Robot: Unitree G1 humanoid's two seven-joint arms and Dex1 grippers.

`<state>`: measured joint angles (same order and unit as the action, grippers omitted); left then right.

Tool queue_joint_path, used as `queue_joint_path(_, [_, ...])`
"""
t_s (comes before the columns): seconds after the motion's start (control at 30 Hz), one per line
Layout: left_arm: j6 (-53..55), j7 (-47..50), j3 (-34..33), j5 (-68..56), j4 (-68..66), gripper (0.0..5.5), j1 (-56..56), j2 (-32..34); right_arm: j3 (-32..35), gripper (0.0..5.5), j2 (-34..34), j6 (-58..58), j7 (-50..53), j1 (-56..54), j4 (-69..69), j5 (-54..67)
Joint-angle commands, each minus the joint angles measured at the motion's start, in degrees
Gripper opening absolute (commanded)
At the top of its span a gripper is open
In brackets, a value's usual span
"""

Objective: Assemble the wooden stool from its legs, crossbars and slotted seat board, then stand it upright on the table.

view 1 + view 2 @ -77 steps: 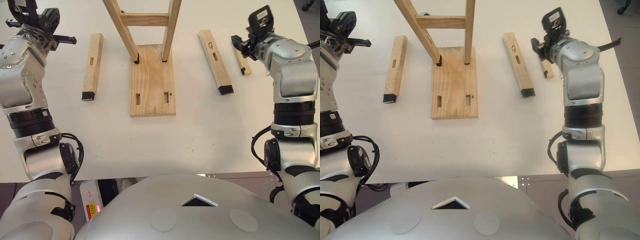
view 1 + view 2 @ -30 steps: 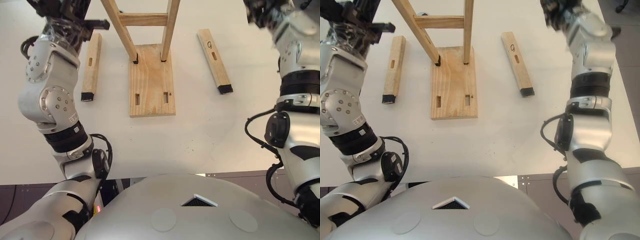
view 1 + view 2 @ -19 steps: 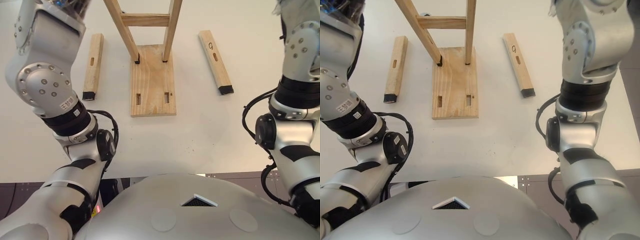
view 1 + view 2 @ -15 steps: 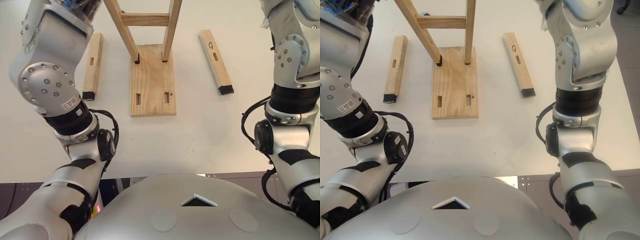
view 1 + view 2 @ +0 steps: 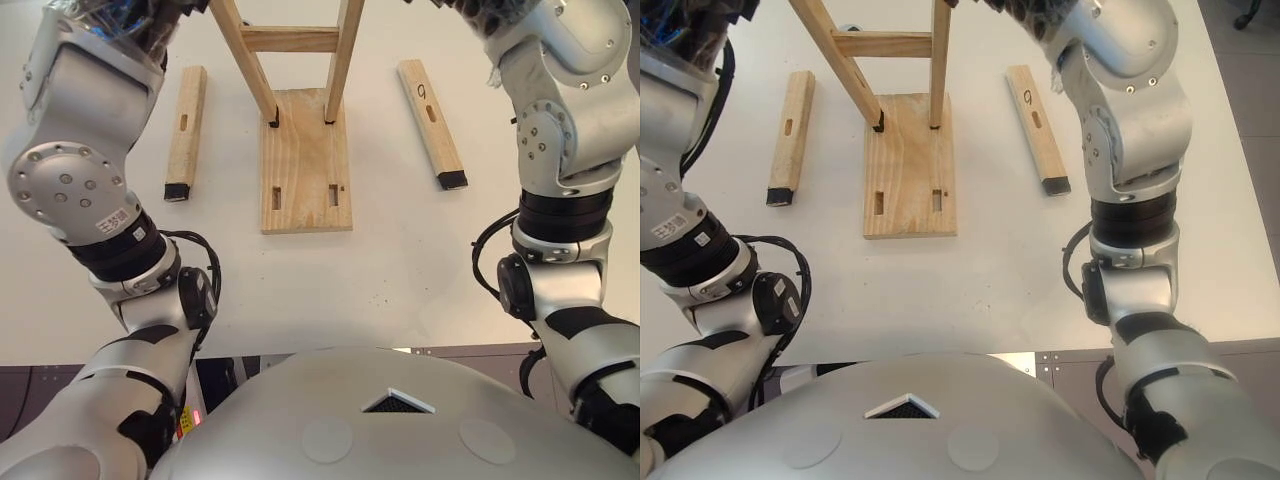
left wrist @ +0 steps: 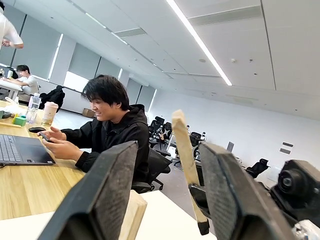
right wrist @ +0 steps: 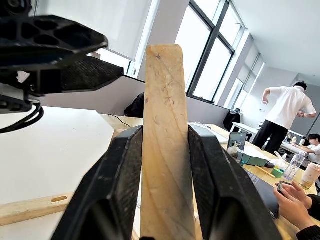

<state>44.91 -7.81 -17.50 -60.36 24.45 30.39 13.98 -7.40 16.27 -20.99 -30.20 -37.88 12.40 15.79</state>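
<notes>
Right pincer (image 7: pixel 165 137) clamps the top of the right upright leg (image 5: pixel 340 60); left pincer (image 6: pixel 167 150) is part open by the left upright leg (image 5: pixel 245 62). These 2 stand vertical in the far slots of the seat board (image 5: pixel 305 190), mid-bench (image 5: pixel 400 260); I judge the left arm must close next.

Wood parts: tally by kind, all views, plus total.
Seat board: 1
Standing legs: 2
Loose legs: 2
Crossbar, between the standing legs: 1
Short bar, in the right jaws: 1
Total: 7
</notes>
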Motion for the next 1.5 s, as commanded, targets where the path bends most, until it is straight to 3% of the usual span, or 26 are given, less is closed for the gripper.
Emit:
queue_joint_path(0.03, [-0.38,1.38,0.26,-2.45,-1.27,2.23,0.74,-1.13,-1.10,1.31,-0.37,-1.21,-1.62,0.52,2.58,1.12])
queue_joint_path(0.27, [-1.08,2.24,0.66,-6.11,-2.06,2.23,0.39,-1.55,-2.30,1.31,-0.27,-1.46,-2.94,0.84,3.21,0.89])
queue_joint_path(0.67, [-2.70,3.42,1.27,-9.08,-4.22,0.50,-0.85,-2.82,-2.51,1.31,-0.99,-1.55,-3.37,0.48,3.52,1.14])
queue_joint_path(0.87, [-4.38,3.79,0.55,-9.16,-4.90,0.41,-0.22,-1.80,-3.34,1.31,-0.58,-2.82,-3.67,0.65,3.32,0.33])
queue_joint_path(0.9, [-4.41,3.71,-0.06,-8.63,-4.81,0.40,-0.19,-0.47,-3.77,1.68,-0.34,-3.73,-3.55,0.73,2.88,-0.09])
queue_joint_path(1.07, [-2.67,5.74,-11.13,-13.78,-2.76,0.37,-0.28,12.34,-6.05,2.48,2.14,-5.19,-3.83,2.35,1.34,-3.16])
queue_joint_path(1.17, [-1.47,4.34,-18.87,-13.36,-3.19,0.37,-5.44,21.69,-6.68,2.97,3.09,-6.04,-4.28,3.67,2.20,-4.28])
queue_joint_path(1.23, [-3.91,0.51,-20.62,-6.91,-5.57,0.37,-11.87,24.07,-6.51,3.10,3.76,-5.75,-4.10,4.65,2.89,-4.83])
queue_joint_path(1.37, [-15.43,-7.11,-17.46,5.34,-14.71,0.37,-20.21,17.25,-6.06,3.16,3.88,-4.46,-4.25,5.10,1.68,-6.18])
queue_joint_path(1.5, [-25.52,-13.57,-16.49,10.94,-28.78,0.37,-20.44,10.53,-6.29,3.16,3.68,-2.73,-4.69,5.13,-0.71,-6.86])
